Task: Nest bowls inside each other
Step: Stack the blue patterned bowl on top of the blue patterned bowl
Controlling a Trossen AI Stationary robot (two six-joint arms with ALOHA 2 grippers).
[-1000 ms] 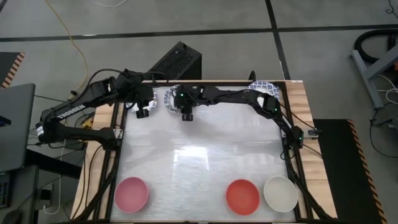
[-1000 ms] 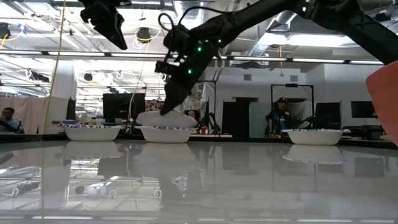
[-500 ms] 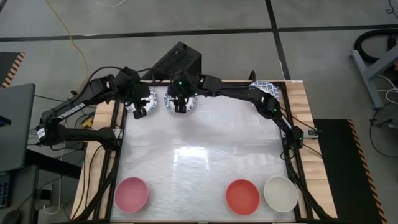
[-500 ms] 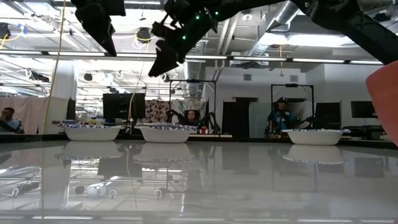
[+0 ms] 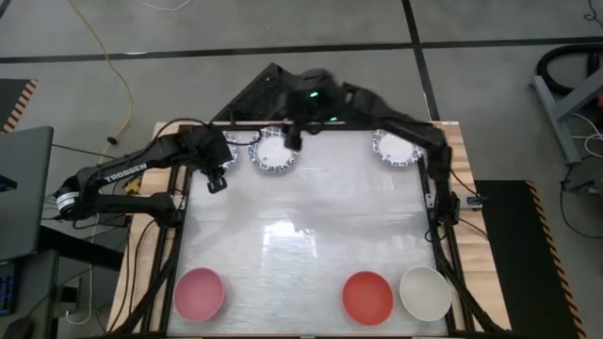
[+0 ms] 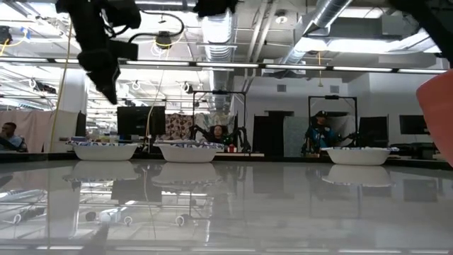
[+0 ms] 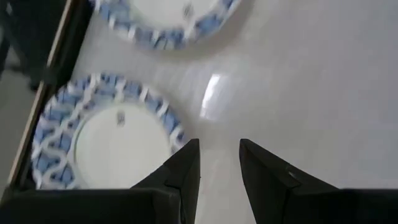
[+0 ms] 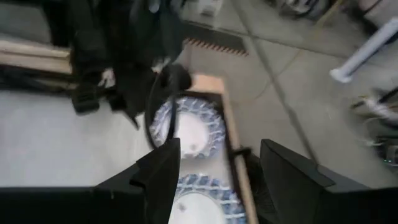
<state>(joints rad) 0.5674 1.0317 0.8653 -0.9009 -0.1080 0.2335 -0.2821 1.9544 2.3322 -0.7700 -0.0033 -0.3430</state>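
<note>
Seen from above, three plain bowls sit along the near edge of the table (image 5: 301,235): a pink bowl (image 5: 199,292) at the left, then a red bowl (image 5: 367,296) and, just beside it, a plain white bowl (image 5: 425,291) at the right. All three stand apart from the arms.

Along the far edge are the blue-rimmed bowls. One patterned bowl (image 5: 274,151) sits left of centre, another (image 5: 397,148) toward the right corner, and a third (image 5: 233,148) at the far left, partly covered by the left arm. The low view shows them as three separate white bowls in a row.

The left gripper (image 5: 216,179) hangs above the table just inside the far-left bowl, its arm folded in from the left side. Its wrist view shows the two dark fingers (image 7: 186,168) a narrow gap apart, with nothing between them, over bare table beside that bowl.

The right gripper (image 5: 292,138) is raised high at the far edge, by the middle patterned bowl, the arm arching back to the right side. Its fingers (image 8: 161,171) are spread wide and empty.

Half a second ago the right gripper hovered directly over the middle bowl; it has since lifted and drawn back. The left gripper has shifted slightly nearer.
</note>
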